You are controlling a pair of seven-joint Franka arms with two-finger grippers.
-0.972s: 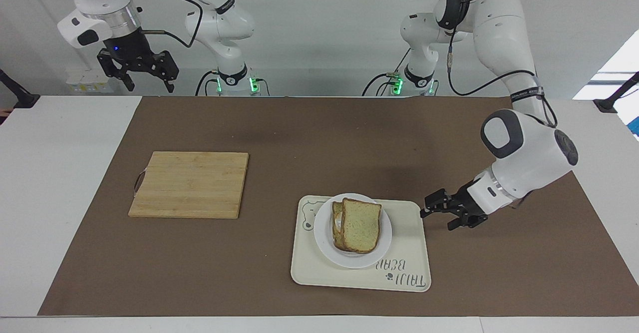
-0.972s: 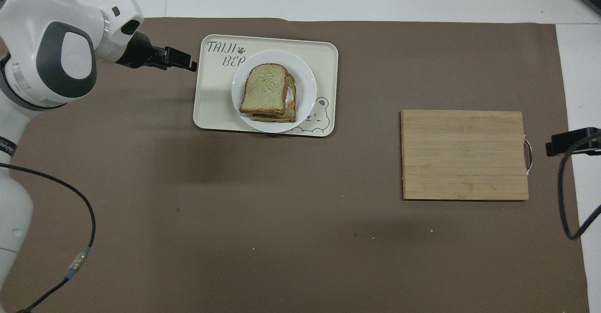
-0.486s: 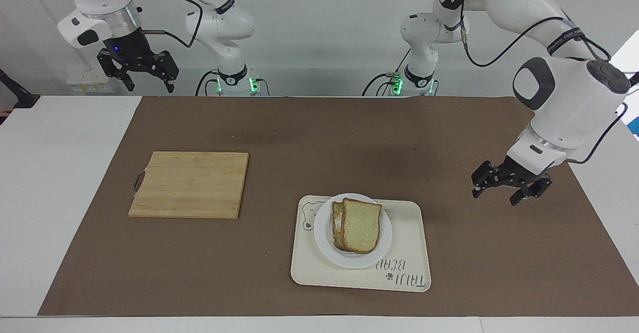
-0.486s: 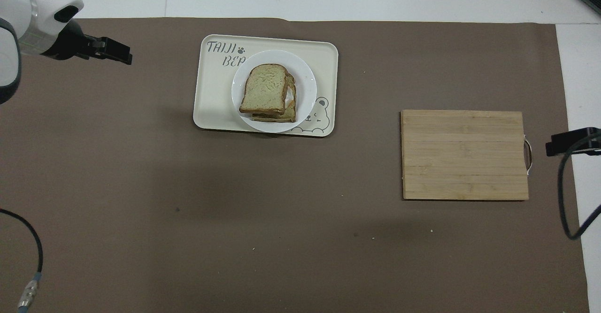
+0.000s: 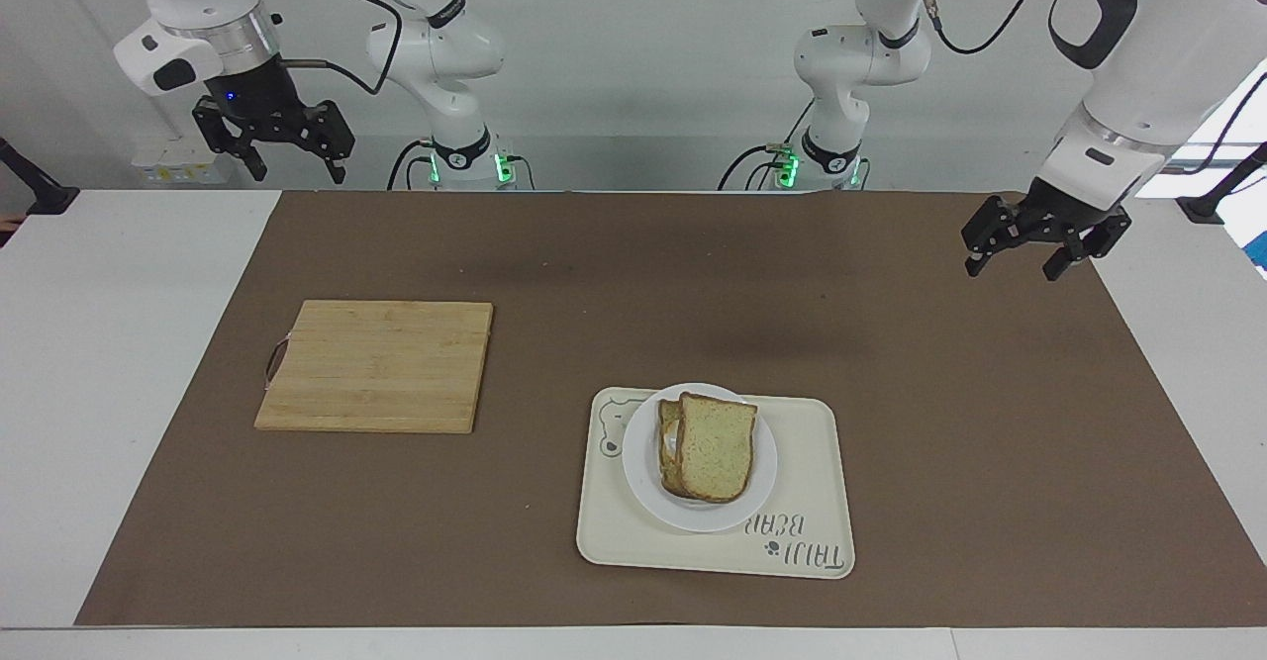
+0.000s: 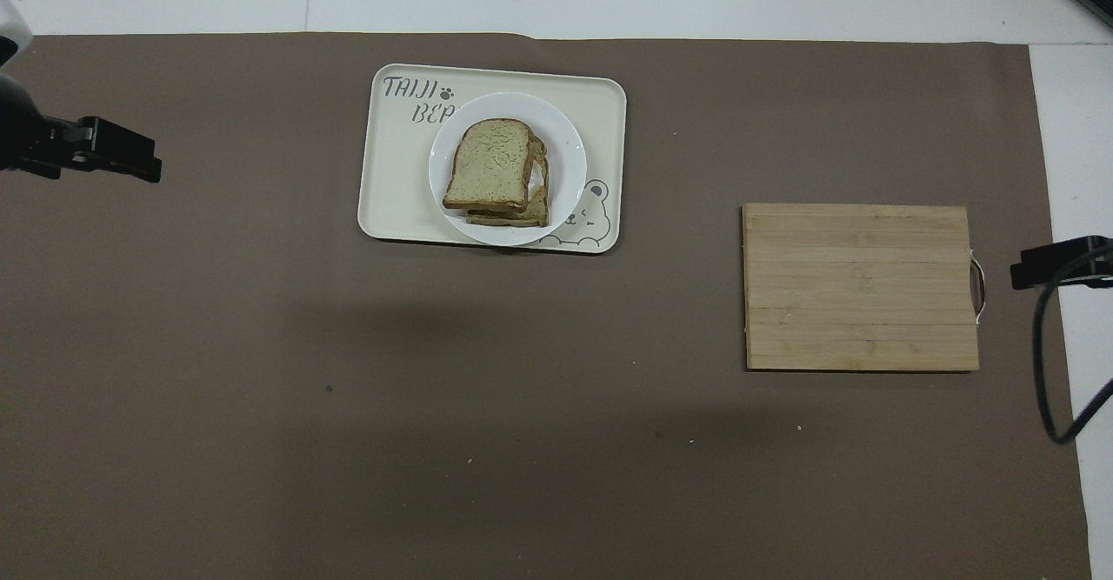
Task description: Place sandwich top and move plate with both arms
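The sandwich top [image 5: 715,447] [image 6: 489,163], a speckled slice with brown crust, lies slightly askew on a lower slice. Both slices sit on the white plate [image 5: 641,477] [image 6: 567,150], which stands on the cream tray [image 5: 812,512] [image 6: 396,189]. My left gripper [image 5: 1012,266] [image 6: 130,152] hangs open and empty, raised over the brown mat's edge at the left arm's end, well apart from the tray. My right gripper [image 5: 297,173] [image 6: 1030,269] waits open and empty, high over the right arm's end of the table.
A bamboo cutting board [image 5: 376,365] [image 6: 861,286] with a small handle lies toward the right arm's end, nearer to the robots than the tray. The brown mat [image 5: 633,284] covers most of the white table [image 5: 109,343].
My left gripper has drawn away from beside the tray, rising and swinging out toward its own end of the table. The sandwich, plate and right arm have not moved.
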